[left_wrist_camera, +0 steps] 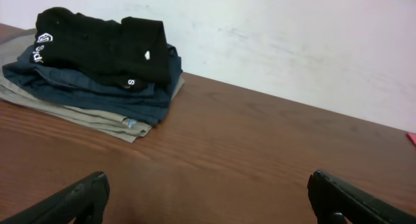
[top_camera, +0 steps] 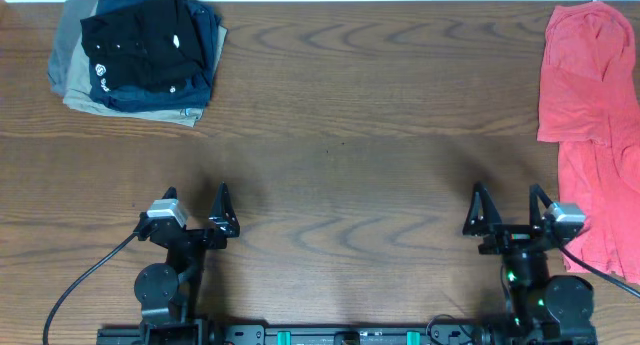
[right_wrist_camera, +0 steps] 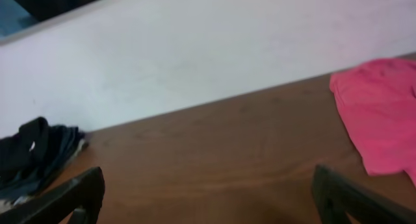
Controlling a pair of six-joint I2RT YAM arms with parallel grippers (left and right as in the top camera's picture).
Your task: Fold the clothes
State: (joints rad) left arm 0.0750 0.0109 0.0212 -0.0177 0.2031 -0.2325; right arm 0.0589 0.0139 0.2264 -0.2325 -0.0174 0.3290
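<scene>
Wood-grain tabletop (top_camera: 340, 155) under both arms. Red-pink shirt (top_camera: 590, 115) sprawls unfolded along right edge. Clothes (top_camera: 140, 47), black and soft with small white logo marks, sit as compact bundle at far left corner, atop navy-blue garment (top_camera: 205, 35) and khaki garment (top_camera: 75, 80). Fold looks unfinished; red-pink shirt apparently left. Left end effector (top_camera: 195, 200) and right end effector (top_camera: 509, 195) at near edge, fingers apart, empty, well apart from clothes.
</scene>
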